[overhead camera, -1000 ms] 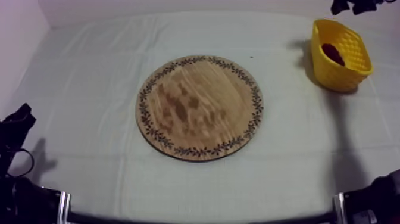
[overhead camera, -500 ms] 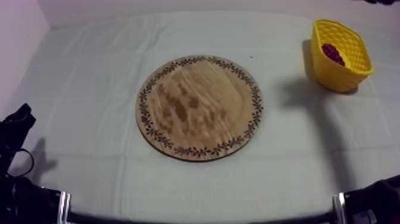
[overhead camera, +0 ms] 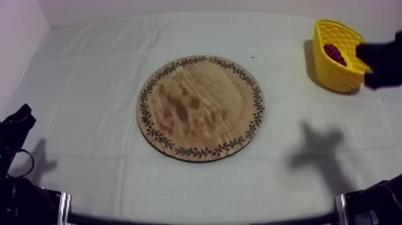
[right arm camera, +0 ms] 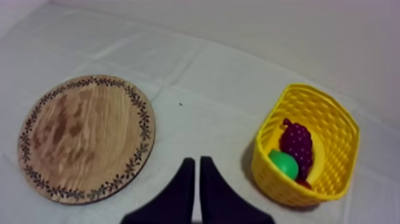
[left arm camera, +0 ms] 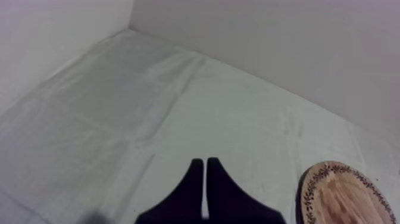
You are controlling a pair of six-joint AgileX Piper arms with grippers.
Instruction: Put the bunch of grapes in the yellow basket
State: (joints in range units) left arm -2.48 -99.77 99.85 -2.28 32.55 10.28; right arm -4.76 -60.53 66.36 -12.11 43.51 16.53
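**State of the hands.** The right hand (right arm camera: pixel 197 161) has its two fingers laid together in a narrow wedge and carries nothing. The left hand (left arm camera: pixel 204 162) is closed the same way, also empty, low over bare cloth with the edge of the wooden board (left arm camera: pixel 348 196) to one side.

**Position of the task's thing.** The bunch of grapes (right arm camera: pixel 296 143) lies inside the yellow basket (right arm camera: pixel 297 193), resting against a green toy fruit (right arm camera: pixel 284 164). The wooden board (right arm camera: pixel 86 137) is bare.

**Governing relation.** From the right hand, the grapes lie ahead and off to the side away from the board, with the basket's near wall between them. Hand and bunch are apart. The bunch's long axis runs roughly from the basket's far rim toward its near wall. In the top view the right arm (overhead camera: pixel 383 57) sits just beside the basket (overhead camera: pixel 344 81) at the far right of the desk (overhead camera: pixel 90 78); the left arm is well apart from it, so the right is the nearer.

**Assessment.** The placement appears complete. The coming move is probably a retreat, which calls only for keeping the fingers off the basket rim.
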